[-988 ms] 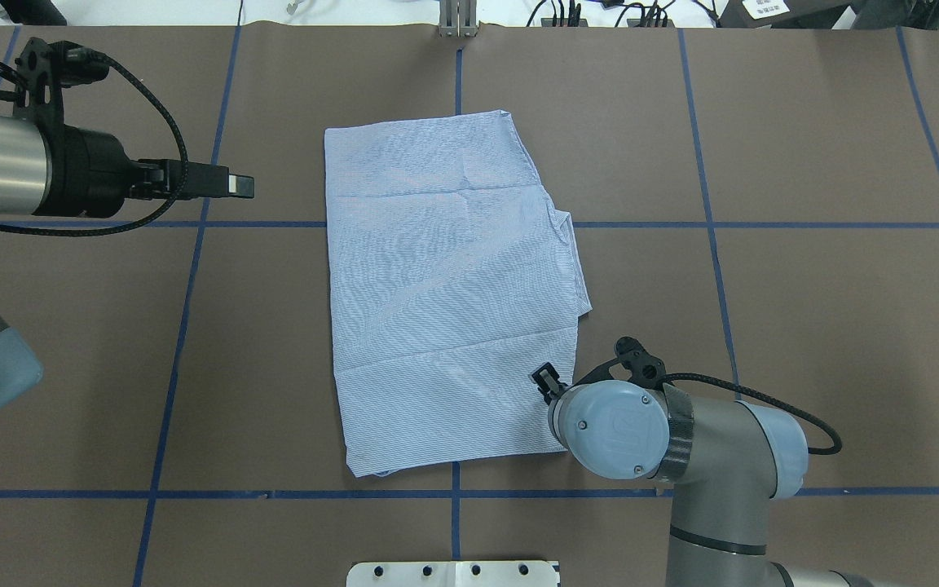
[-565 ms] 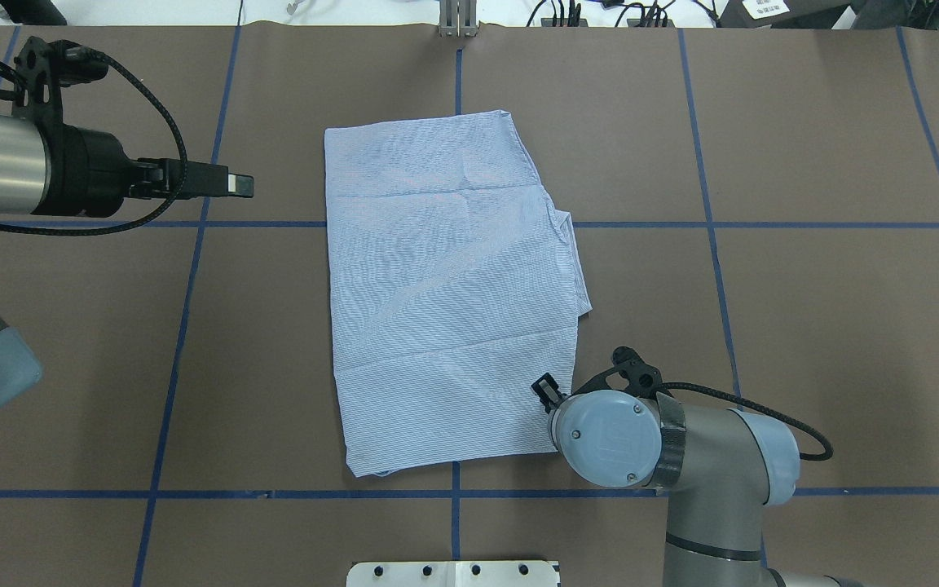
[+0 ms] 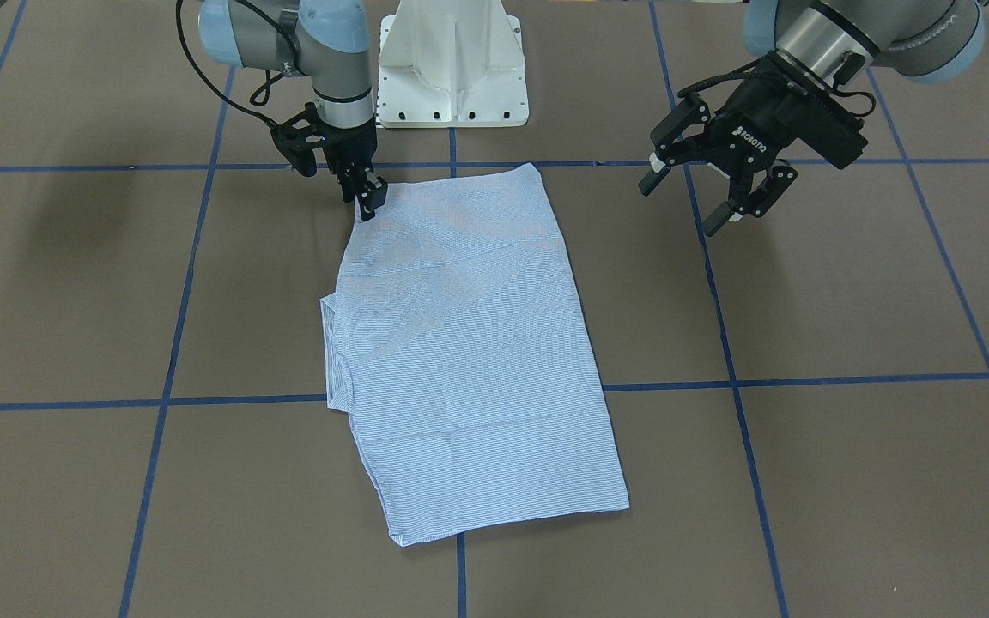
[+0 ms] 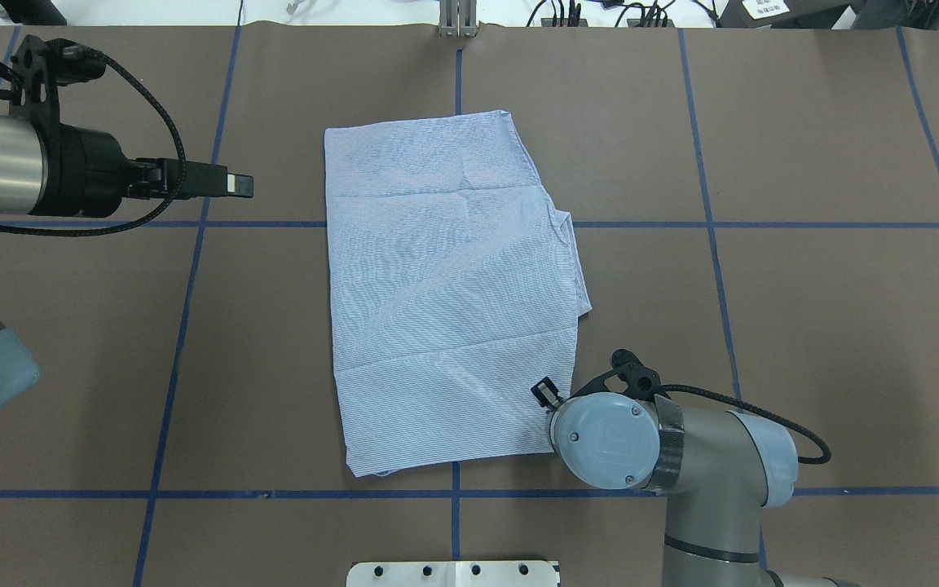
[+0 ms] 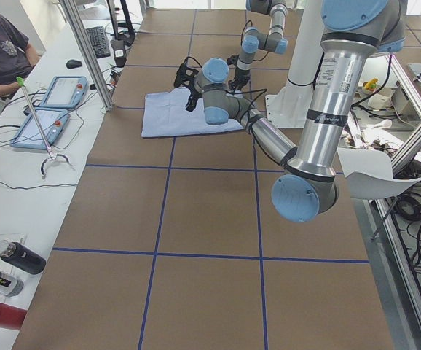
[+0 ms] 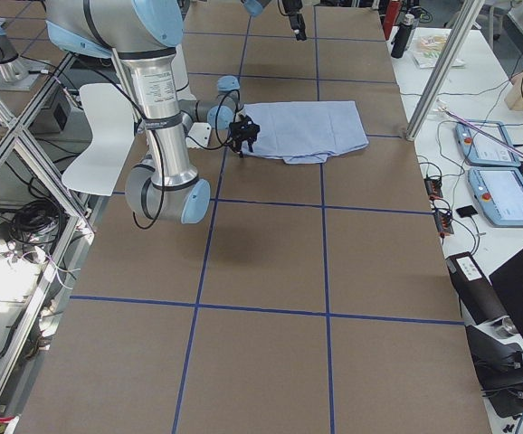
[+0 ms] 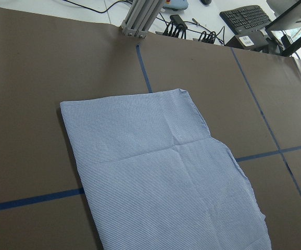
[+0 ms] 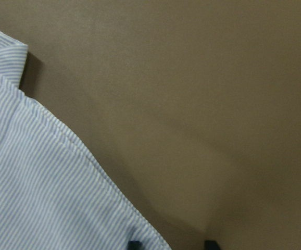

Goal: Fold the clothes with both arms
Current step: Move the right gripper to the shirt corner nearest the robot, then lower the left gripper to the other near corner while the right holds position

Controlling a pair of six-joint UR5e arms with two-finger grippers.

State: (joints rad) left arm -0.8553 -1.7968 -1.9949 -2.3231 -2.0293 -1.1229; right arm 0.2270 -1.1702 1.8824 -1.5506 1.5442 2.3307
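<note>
From the front, the shirt is lying folded flat on the table, with the left gripper hovering well apart, spread wide, probably not needed yet. In the right wrist view, the right gripper is straddling the shirt's edge, fingers parted, apparently readying a pinch.

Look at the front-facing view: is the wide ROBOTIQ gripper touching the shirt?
No, the left gripper hangs open above bare table, well apart from the shirt.

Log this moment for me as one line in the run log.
shirt: folded, flat on table | right gripper: open, at shirt's corner edge | left gripper: open, apart from shirt
</note>
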